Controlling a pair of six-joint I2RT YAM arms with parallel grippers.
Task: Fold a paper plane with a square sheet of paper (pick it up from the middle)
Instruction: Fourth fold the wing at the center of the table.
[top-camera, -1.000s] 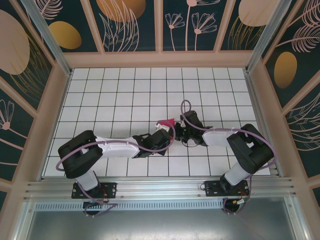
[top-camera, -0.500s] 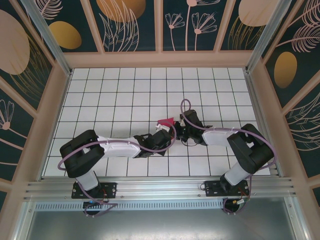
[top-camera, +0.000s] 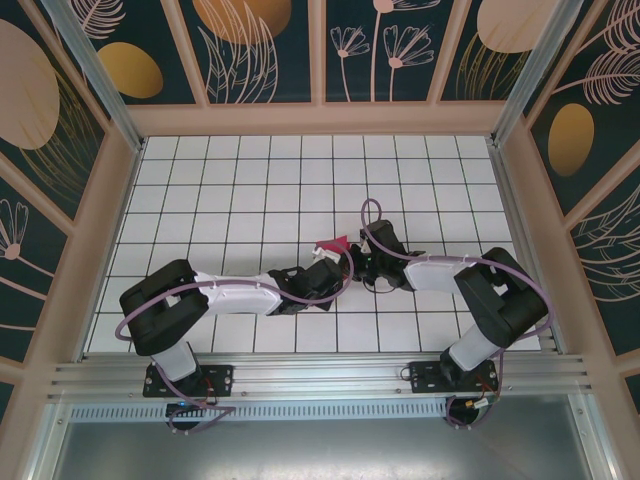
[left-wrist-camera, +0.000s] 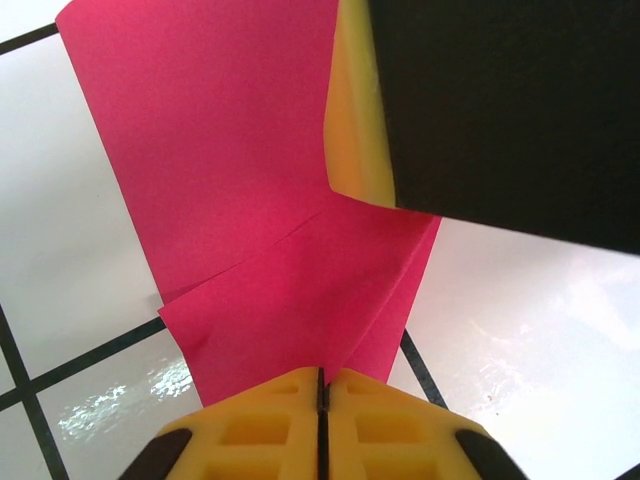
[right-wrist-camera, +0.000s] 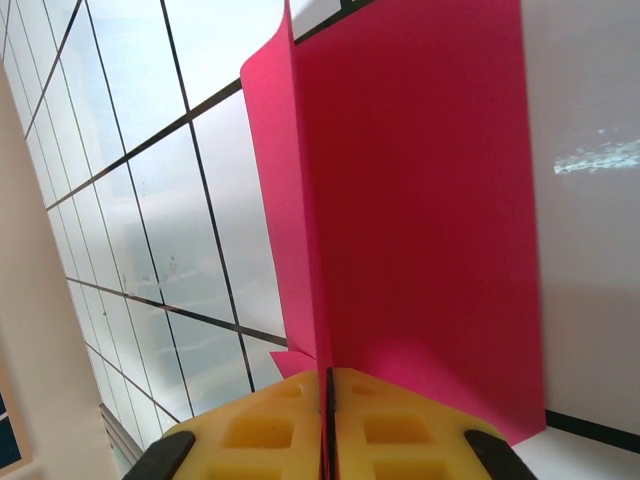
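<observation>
Glossy white tiled worktop (top-camera: 250, 180) with thin dark grid lines, boxed in by dark wall panels (top-camera: 260, 45) painted with pale leaves and flowers. Both arms bent sharply at the elbow and lying low, white forearms angled inward to meet near the middle. Held between them over the tiles — a sheet of paper (top-camera: 333, 245), thin, matte and magenta-red, folded into layers with a crisp diagonal crease and straight, sharp edges. Left end effector (left-wrist-camera: 322, 395): yellow ribbed pads pressed together, pinching the sheet's lower tip in the seam. Right end effector (right-wrist-camera: 328, 395): pads likewise closed, nipping a folded edge — one narrow flap standing edge-on beside a broad flat panel. Overlapping the sheet's upper corner in the left wrist view, a black, yellow-edged block (left-wrist-camera: 500, 100).
</observation>
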